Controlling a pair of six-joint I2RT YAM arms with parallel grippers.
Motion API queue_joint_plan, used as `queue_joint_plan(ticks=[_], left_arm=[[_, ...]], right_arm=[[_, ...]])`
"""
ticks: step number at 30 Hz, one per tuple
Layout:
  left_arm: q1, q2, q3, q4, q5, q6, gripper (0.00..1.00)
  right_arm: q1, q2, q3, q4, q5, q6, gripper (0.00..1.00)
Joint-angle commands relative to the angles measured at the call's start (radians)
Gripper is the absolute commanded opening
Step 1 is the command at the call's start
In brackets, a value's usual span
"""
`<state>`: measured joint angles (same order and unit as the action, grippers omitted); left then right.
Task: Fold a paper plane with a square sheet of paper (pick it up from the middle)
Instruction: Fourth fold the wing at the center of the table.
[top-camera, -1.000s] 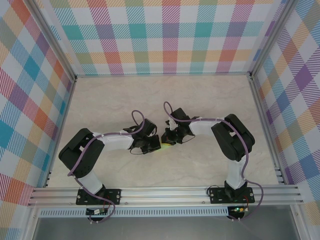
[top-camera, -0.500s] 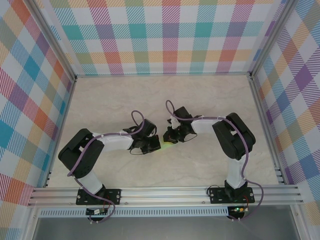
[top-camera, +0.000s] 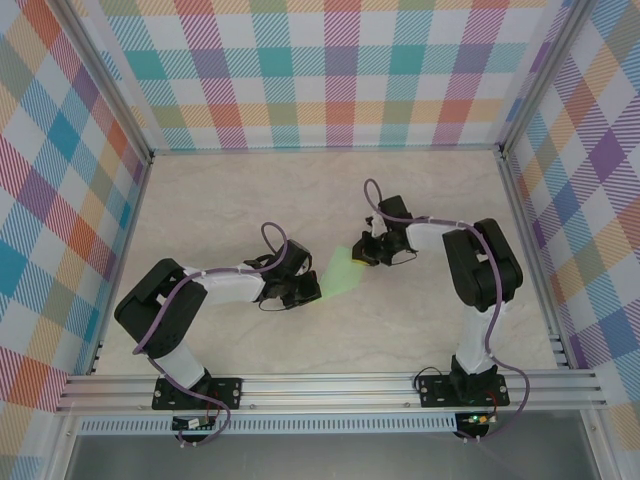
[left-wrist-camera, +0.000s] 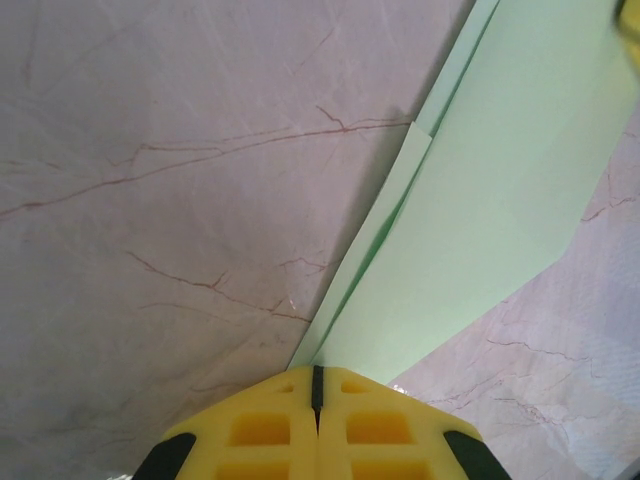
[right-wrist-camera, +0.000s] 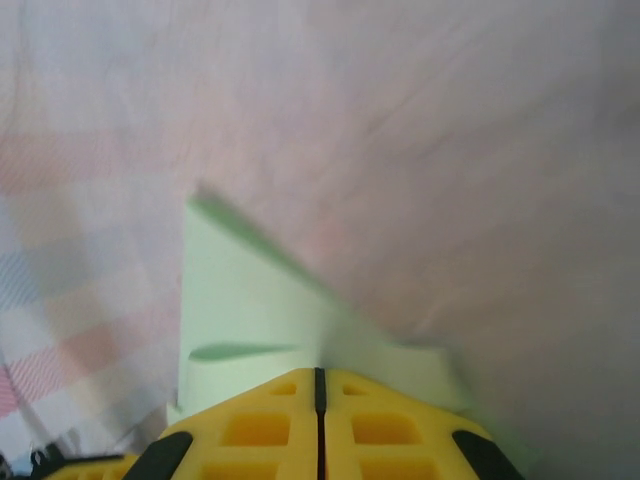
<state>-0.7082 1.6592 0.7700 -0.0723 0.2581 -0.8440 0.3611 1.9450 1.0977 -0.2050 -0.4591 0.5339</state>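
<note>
The sheet of paper (top-camera: 340, 273) is pale green and folded into long layered flaps. It lies between my two grippers on the middle of the marble table. My left gripper (top-camera: 316, 292) is shut on its lower left end. In the left wrist view the yellow jaws of the left gripper (left-wrist-camera: 316, 370) are pressed together on the paper (left-wrist-camera: 500, 190), which runs up and to the right with a creased edge. My right gripper (top-camera: 366, 256) is shut on the upper right end. The right wrist view shows the right gripper (right-wrist-camera: 320, 372) with its jaws closed on the paper (right-wrist-camera: 240, 300).
The marble table top (top-camera: 230, 210) stretches out behind the arms. Checked walls (top-camera: 330, 70) and aluminium posts close in the back and both sides. A metal rail (top-camera: 330, 385) carrying both arm bases runs along the near edge.
My right gripper has pulled away to the right and back, sliding along the paper and uncovering it from a small sliver between the grippers to a broad strip. The left gripper has stayed nearly still.
</note>
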Motion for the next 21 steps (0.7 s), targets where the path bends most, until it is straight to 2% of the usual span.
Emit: queue_joint_plan(ticks=[1,4,8,10,12,15,17,21], left_arm=[[0.009,0.031,-0.051,-0.196,-0.038,0.016,0.0],[0.009,0.031,-0.045,-0.195,-0.036,0.022,0.0],[0.01,0.018,-0.02,-0.181,-0.024,0.03,0.0],[0.009,0.0,0.002,-0.168,-0.016,0.029,0.0],[0.009,-0.027,0.035,-0.157,-0.01,0.033,0.04],[0.009,-0.081,0.078,-0.146,-0.025,0.028,0.21],[0.009,-0.121,0.103,-0.181,-0.082,0.027,0.34],[0.019,-0.202,0.11,-0.255,-0.224,0.029,0.47]], right_arm=[[-0.056,0.04,0.044,-0.054,0.168,-0.014,0.07],[-0.07,0.033,0.063,-0.074,0.172,-0.016,0.08],[-0.07,-0.062,0.047,-0.082,0.134,0.0,0.1],[-0.068,-0.125,0.02,-0.083,0.113,0.021,0.14],[-0.063,-0.188,-0.019,-0.082,0.096,0.052,0.24],[-0.049,-0.271,-0.087,-0.073,0.074,0.111,0.37],[-0.038,-0.314,-0.133,-0.061,0.051,0.162,0.44],[0.009,-0.338,-0.177,-0.037,0.031,0.254,0.53]])
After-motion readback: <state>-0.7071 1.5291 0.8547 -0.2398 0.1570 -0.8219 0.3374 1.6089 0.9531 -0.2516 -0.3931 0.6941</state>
